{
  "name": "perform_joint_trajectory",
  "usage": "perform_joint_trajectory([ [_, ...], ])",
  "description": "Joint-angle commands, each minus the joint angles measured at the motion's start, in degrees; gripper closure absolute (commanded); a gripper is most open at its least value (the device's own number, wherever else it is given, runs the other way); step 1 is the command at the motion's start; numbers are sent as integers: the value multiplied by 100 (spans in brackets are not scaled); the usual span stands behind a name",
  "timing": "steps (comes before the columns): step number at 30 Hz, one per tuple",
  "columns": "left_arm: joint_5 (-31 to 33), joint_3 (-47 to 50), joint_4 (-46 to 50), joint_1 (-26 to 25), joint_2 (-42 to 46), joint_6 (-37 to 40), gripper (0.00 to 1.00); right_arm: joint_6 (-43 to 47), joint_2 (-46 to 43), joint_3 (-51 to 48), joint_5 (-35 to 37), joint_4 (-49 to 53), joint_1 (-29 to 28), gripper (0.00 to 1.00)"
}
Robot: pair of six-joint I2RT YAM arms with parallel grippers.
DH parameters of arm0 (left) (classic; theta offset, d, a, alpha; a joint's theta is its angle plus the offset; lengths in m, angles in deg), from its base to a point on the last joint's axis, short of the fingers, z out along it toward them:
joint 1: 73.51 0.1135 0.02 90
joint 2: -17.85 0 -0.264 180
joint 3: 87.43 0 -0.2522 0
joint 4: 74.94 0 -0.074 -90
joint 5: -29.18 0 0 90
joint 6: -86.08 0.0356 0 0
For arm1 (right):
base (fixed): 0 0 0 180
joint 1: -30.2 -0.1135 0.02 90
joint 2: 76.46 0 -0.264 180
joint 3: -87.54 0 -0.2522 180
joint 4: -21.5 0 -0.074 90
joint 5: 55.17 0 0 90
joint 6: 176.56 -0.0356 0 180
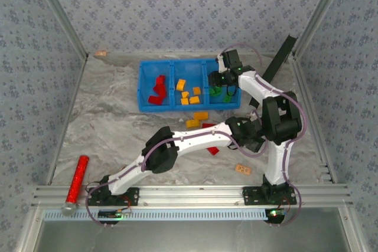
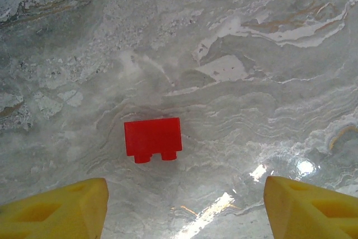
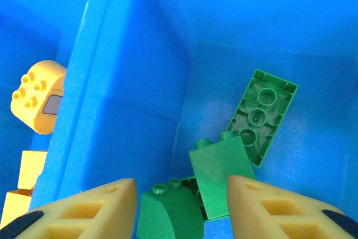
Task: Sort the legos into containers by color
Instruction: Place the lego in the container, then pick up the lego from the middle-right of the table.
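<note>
Where the right jaws hang in the rightmost of the three compartments of the blue tray (image 1: 143, 87), their two yellow fingers (image 3: 84, 214) stand apart and clamp nothing. Below them lie at least three green legos (image 3: 262, 115): one oblong with its underside up, one square, one rounded. In the top view the left compartment holds three red legos (image 1: 157, 91) and the middle one about five orange-yellow legos (image 1: 181, 85). At least five loose legos (image 1: 201, 115) rest on the marbled surface (image 1: 106, 122) on the near side of the tray: two orange-yellow and three red. The left jaws stand wide apart, clamping nothing, above one loose red lego (image 2: 152, 138), which lies on the surface ahead of both fingers (image 2: 61, 208), touching neither. Two tan blocks (image 1: 243, 169), one red cylinder (image 1: 77, 178) and one black strip (image 1: 280, 57) sit outside the tray.
</note>
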Motion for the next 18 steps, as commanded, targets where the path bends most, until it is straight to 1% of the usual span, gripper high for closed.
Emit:
perform_joint_trajectory([
  [1,-72,-187,304,101,-243,-96,27,190,154,-89,-177,261,-117,51],
  [7,-145,-182,307,144,-344,-114,28,199,-144,-141,-275,213,-78,50],
  [13,-116,-200,304,192,-431,-89,29,277,-695,-264,-702,148,-24,49],
  [18,-40,-231,276,246,-510,-52,30,357,-1052,-257,-880,234,-20,50],
])
